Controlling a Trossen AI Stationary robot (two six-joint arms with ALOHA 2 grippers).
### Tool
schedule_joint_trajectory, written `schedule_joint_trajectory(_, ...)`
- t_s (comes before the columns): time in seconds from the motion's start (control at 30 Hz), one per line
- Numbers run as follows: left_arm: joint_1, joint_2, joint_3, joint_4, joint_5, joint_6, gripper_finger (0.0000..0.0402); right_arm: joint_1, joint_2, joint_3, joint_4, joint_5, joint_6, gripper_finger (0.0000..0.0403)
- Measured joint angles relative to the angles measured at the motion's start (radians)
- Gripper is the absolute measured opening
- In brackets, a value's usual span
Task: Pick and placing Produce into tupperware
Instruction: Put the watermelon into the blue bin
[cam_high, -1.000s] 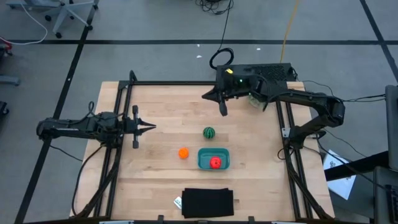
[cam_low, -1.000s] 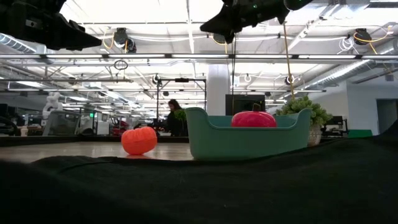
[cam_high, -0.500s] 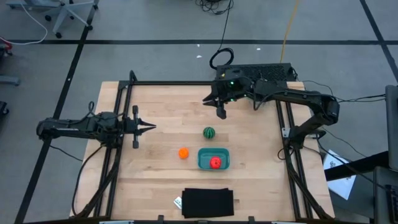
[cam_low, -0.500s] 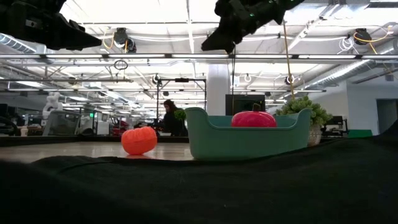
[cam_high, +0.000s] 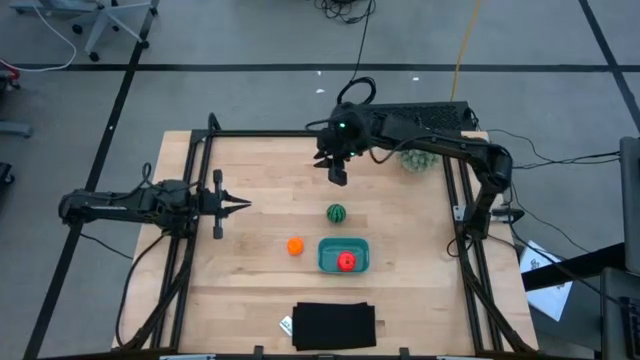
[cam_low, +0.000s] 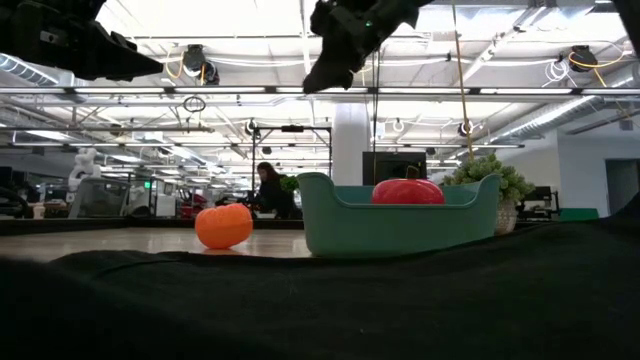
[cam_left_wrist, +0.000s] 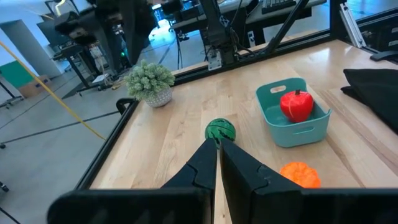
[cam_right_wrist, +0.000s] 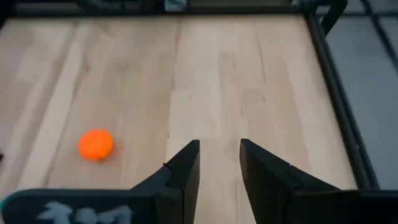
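Note:
The striped green watermelon (cam_high: 337, 213) rests on the wood, just far of the teal tupperware (cam_high: 328, 256). The red tomato (cam_high: 346, 262) lies inside the tupperware. The orange ball (cam_high: 295, 245) sits to the left of the tupperware. My right gripper (cam_high: 337, 177) hangs open in the air over the far middle of the table, above and beyond the watermelon; it also shows in the low view (cam_low: 318, 78). Its wrist view shows the orange ball (cam_right_wrist: 95, 144) to the left of the spread fingers (cam_right_wrist: 217, 155). My left gripper (cam_high: 243, 205) waits shut at the table's left, pointing toward the watermelon (cam_left_wrist: 220, 129).
A pale-green spiky potted plant (cam_high: 415, 160) sits near the far right corner. A black flat rectangle (cam_high: 333, 325) lies at the near edge, with a small white tag (cam_high: 285, 325) beside it. Dark rails (cam_high: 197, 180) run along the table's left and right sides. Bare wood surrounds the produce.
My right gripper has swung toward the table's left, staying high over the far part, and has turned somewhat with the arm. The produce and tupperware have kept their places.

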Motion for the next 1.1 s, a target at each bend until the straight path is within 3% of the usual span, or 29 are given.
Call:
schedule_joint_trajectory(0.17, 0.000, 0.000, 0.000, 0.000, 0.000, 0.000, 0.0026, -0.003, 0.058, 0.096, -0.108, 0.001, -0.025, 0.0107)
schedule_joint_trajectory(0.4, 0.000, 0.000, 0.000, -0.006, 0.001, -0.003, 0.0026, 0.013, 0.058, 0.115, -0.253, -0.002, -0.092, 0.0123)
schedule_joint_trajectory(0.63, 0.000, 0.000, 0.000, -0.007, 0.001, -0.005, 0.0026, 0.052, 0.058, 0.090, -0.269, 0.010, -0.188, 0.0239)
schedule_joint_trajectory(0.83, 0.000, 0.000, 0.000, -0.010, 0.001, -0.016, 0.0026, 0.079, 0.057, 0.052, -0.248, 0.130, -0.239, 0.0344)
schedule_joint_trajectory(1.0, 0.000, 0.000, -0.016, 0.004, 0.001, -0.016, 0.0026, 0.083, 0.057, -0.027, -0.182, 0.188, -0.258, 0.0381)
schedule_joint_trajectory(1.1, 0.000, 0.000, -0.035, 0.007, 0.000, -0.006, 0.0026, 0.091, 0.057, -0.068, -0.178, 0.188, -0.358, 0.0384)
